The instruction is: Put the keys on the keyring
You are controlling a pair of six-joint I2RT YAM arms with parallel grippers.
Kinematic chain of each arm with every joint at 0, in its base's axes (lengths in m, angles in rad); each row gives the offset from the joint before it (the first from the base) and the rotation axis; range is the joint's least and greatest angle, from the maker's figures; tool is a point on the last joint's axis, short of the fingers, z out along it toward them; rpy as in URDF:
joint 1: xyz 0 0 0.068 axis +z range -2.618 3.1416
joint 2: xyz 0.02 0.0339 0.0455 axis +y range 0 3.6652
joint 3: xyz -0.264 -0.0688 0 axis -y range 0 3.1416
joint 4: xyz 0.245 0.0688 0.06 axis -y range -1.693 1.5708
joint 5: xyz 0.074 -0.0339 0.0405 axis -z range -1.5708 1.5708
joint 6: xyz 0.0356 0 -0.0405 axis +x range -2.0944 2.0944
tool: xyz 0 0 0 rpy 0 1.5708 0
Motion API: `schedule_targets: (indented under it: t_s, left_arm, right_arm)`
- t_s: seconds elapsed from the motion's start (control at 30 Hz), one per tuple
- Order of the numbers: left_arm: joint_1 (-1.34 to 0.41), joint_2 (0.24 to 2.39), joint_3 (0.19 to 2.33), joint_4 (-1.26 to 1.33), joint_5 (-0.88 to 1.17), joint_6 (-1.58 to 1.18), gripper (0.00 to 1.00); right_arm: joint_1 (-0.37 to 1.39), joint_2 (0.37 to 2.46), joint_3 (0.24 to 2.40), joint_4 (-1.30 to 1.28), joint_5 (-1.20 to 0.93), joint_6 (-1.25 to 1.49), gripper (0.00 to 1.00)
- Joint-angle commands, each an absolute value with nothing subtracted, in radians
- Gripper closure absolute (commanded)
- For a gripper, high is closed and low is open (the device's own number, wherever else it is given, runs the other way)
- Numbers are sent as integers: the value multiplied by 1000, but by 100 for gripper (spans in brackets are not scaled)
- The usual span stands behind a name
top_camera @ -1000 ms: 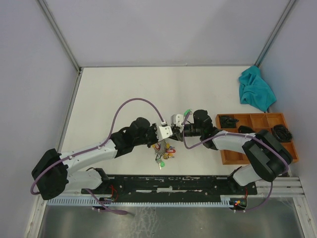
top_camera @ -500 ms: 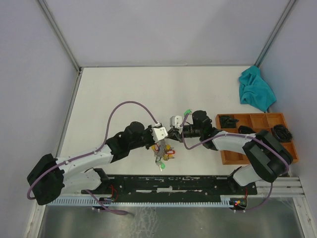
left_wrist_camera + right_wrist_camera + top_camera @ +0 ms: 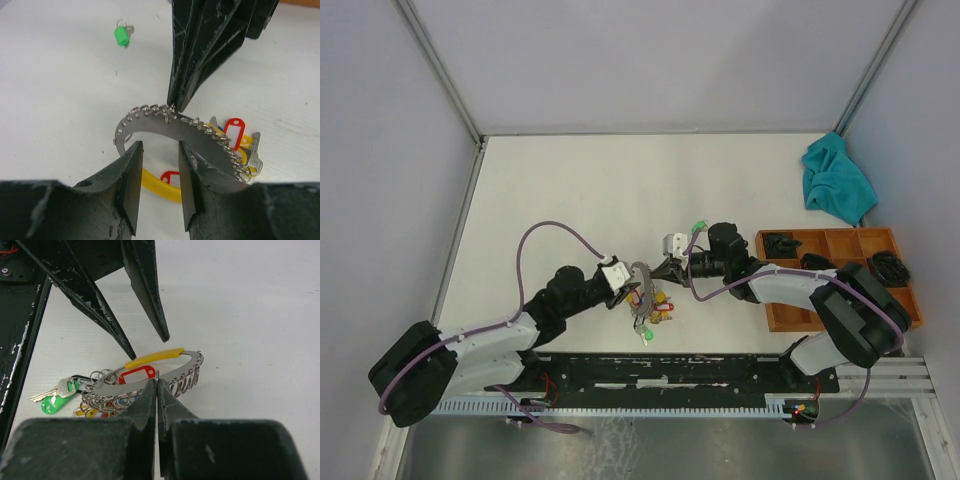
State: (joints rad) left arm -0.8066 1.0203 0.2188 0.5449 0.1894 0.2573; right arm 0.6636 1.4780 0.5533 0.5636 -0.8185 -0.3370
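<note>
**A:** Where is the keyring (image 3: 642, 292)?

**B:** On the white table (image 3: 570, 190), tipped up on edge, with its red, yellow and blue tags heaped beneath it. At the keyring's near side a silver green-tagged key (image 3: 52, 404) lies flat against the bunch.

**A:** And the left gripper (image 3: 157, 150)?

**B:** Just to the left of the keyring. Its jaws stand apart with nothing between them, and the metal band runs just past their tips.

**A:** The right gripper (image 3: 156, 385)?

**B:** At the keyring's right, jaws pressed together on the raised rim. The tips are too fine in the wrist views to show whether they nip the band itself or one of the little wire loops along it.

**A:** What lies beyond?

**B:** A loose green key (image 3: 121, 36) with a small loop on its head lies on the far side, apart from the keyring. Well to the keyring's right is a brown tray (image 3: 775, 312) with dark things in its compartments. Farther back on that side there is a teal cloth (image 3: 837, 185)
</note>
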Motion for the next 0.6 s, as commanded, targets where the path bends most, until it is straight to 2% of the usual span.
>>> schedule_targets:
  t_s: [0.0,0.57]
  left_arm:
    - [-765,1068,209,801,309,184,59]
    - [-649,1311,175,1115,596,119,63]
  right_arm:
    - [662,1442,571,584,-837,-347,99]
    - [661,1434,594,535,-858,-358,99]
